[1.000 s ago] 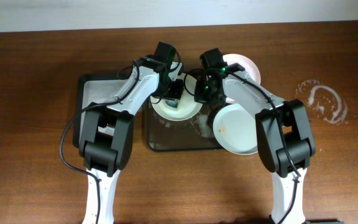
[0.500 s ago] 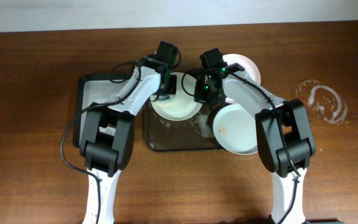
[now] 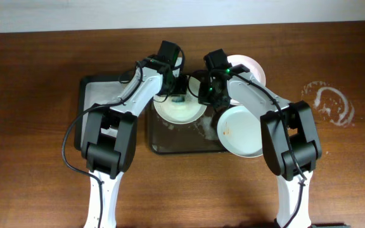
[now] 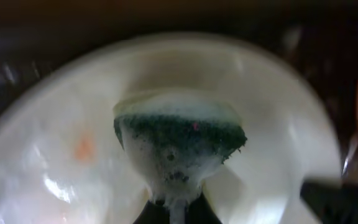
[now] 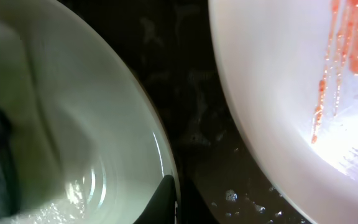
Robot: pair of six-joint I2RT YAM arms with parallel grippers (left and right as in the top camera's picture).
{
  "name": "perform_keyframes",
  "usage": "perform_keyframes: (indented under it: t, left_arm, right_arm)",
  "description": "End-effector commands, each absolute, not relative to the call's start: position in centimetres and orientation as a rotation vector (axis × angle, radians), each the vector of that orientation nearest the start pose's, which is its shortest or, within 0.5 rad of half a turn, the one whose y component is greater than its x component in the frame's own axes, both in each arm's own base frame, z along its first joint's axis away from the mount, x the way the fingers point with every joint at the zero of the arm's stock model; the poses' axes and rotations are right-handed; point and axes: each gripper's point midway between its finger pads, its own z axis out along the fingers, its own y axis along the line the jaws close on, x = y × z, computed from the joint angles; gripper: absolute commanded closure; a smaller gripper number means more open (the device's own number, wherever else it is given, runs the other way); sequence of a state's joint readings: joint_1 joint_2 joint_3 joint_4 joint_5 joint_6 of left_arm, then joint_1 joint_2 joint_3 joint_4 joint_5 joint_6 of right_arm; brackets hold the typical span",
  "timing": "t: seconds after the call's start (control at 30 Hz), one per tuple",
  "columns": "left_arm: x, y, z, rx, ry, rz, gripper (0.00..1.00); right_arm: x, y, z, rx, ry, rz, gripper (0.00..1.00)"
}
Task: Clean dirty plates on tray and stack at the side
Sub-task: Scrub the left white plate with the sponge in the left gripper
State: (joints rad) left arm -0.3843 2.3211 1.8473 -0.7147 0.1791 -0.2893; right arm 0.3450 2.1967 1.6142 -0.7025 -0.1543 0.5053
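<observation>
A white plate (image 3: 181, 111) sits at the back of the dark grey tray (image 3: 170, 144). My left gripper (image 3: 177, 94) is shut on a foamy green sponge (image 4: 178, 144) and presses it on this plate (image 4: 278, 155), which has a small orange smear (image 4: 84, 148). My right gripper (image 3: 201, 96) is shut on the plate's right rim (image 5: 104, 118), with one finger (image 5: 161, 200) inside the rim. A second plate (image 3: 241, 132) with orange-red streaks (image 5: 337, 68) lies on the tray's right end. A third plate (image 3: 251, 68) lies on the table behind my right arm.
A narrower black tray with foam (image 3: 100, 96) lies to the left of the grey tray. A patch of white residue (image 3: 328, 104) marks the table at the right. Soapy water drops dot the tray floor (image 5: 229, 196).
The left gripper with the sponge has slid to the left and toward the far edge of the plate and then back to the right. The right gripper and the plates have stayed still.
</observation>
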Motion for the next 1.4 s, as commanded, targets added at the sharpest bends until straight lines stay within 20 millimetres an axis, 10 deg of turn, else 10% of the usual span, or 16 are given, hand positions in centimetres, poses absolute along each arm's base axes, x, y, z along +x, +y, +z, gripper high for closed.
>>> perform_keyframes:
  t: [0.0, 0.27, 0.53, 0.67, 0.87, 1.1, 1.37]
  left_arm:
    - [50.1, -20.5, 1.2, 0.129, 2.765, -0.186, 0.99]
    - [47.5, -17.0, 0.1, 0.113, 2.876, 0.064, 0.99]
    - [40.4, -23.4, 0.6, 0.308, 3.121, -0.604, 0.99]
    - [43.1, -23.9, 0.7, 0.322, 3.003, -0.582, 0.99]
    - [49.2, -18.3, 0.4, 0.118, 2.835, -0.158, 0.99]
    - [46.7, -13.6, -0.5, 0.027, 2.982, -0.016, 0.99]
    - [41.6, -22.0, 0.7, 0.34, 3.08, -0.657, 0.99]
  right_arm:
    - [44.2, 18.8, 0.2, 0.197, 2.929, 0.349, 0.95]
    - [44.2, 18.8, 0.2, 0.198, 2.929, 0.349, 0.95]
    - [44.2, 18.8, 0.2, 0.198, 2.929, 0.35, 0.95]
    - [44.1, 18.8, 0.2, 0.198, 2.93, 0.349, 0.95]
    - [44.1, 18.8, 0.2, 0.198, 2.933, 0.347, 0.95]
    - [44.1, 18.8, 0.2, 0.198, 2.932, 0.348, 0.95]
    - [44.2, 18.8, 0.2, 0.198, 2.929, 0.349, 0.95]
